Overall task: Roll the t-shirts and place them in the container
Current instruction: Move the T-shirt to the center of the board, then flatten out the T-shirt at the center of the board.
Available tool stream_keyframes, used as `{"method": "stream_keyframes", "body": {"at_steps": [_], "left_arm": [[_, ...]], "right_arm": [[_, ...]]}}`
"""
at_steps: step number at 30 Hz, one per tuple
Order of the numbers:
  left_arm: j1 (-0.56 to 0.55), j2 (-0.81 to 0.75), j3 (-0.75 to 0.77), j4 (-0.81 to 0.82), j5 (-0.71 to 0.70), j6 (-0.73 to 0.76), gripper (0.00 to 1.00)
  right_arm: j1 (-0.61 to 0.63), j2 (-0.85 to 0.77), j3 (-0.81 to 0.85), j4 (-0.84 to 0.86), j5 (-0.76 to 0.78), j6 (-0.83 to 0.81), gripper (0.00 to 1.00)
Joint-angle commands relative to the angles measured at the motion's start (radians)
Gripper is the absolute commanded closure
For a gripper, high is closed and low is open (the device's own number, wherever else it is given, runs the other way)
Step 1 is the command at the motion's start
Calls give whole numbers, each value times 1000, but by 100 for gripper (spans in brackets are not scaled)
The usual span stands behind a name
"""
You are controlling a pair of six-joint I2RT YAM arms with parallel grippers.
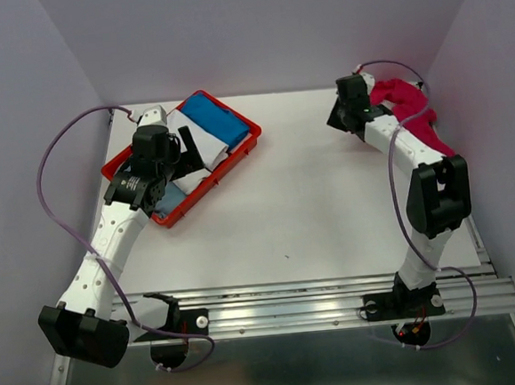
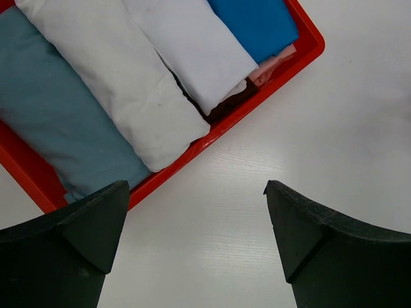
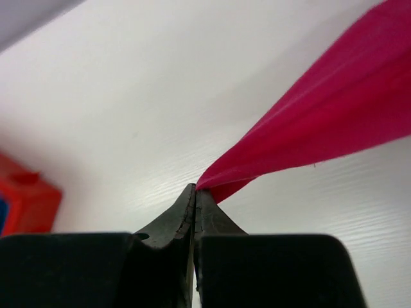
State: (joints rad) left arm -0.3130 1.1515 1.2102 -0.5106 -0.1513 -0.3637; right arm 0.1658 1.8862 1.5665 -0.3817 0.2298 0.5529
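Pale lavender walls (image 1: 254,32) close round a smooth white tabletop (image 1: 313,215) with a faint wood grain, edged at the bottom of the top view by a ribbed aluminium rail (image 1: 319,299). Two white jointed arms with black housings rise from that rail. At the upper left of the top view sits a rectangular red plastic tray (image 1: 250,124), set at a slant, glossy and thin-walled. Soft cloth bundles lie packed side by side in it: a matte grey-blue t-shirt (image 2: 58,115), one white t-shirt (image 2: 122,83), a second white t-shirt (image 2: 192,45) and a bright blue t-shirt (image 2: 257,22), each a long smooth roll. At the upper right, a crumpled magenta-pink cotton t-shirt (image 1: 406,100) is heaped near the far corner, partly behind the right arm. The left gripper (image 2: 196,192) hangs over the tray, its blunt black fingers spread wide with nothing between them. The right gripper (image 3: 194,189) has its tapered black tips pressed together, pinching a taut fold of the magenta-pink cloth.
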Motion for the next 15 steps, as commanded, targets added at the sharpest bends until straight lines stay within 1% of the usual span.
{"method": "stream_keyframes", "body": {"at_steps": [1, 2, 3, 6, 7, 10, 11, 12, 13, 14, 15], "left_arm": [[6, -26, 38, -11, -47, 29, 1], [9, -26, 41, -16, -54, 31, 1], [11, -27, 41, -20, -59, 32, 1], [15, -35, 37, -28, -65, 31, 1], [17, -39, 35, -28, -65, 29, 1], [18, -44, 32, -26, -59, 29, 1], [18, -44, 32, -31, -53, 29, 1], [20, -44, 32, -31, -53, 29, 1], [18, -44, 29, -32, -48, 29, 1], [18, -44, 28, -32, -47, 29, 1], [18, -45, 26, -31, -45, 28, 1]], "right_arm": [[208, -73, -55, 27, -9, -21, 99], [243, -78, -68, 35, -17, -16, 99], [308, -81, -75, 44, -24, 2, 99], [400, -67, -89, 55, -52, 15, 99], [447, -58, -79, 53, -69, 15, 99], [472, -32, -63, 26, -131, 15, 99], [472, -36, -75, 26, -130, 15, 89], [472, -44, -82, 17, -95, -4, 69], [472, -64, -86, 7, -71, -10, 40], [472, -74, -94, -14, -43, -19, 35], [472, -88, -98, -26, 20, -37, 30]]}}
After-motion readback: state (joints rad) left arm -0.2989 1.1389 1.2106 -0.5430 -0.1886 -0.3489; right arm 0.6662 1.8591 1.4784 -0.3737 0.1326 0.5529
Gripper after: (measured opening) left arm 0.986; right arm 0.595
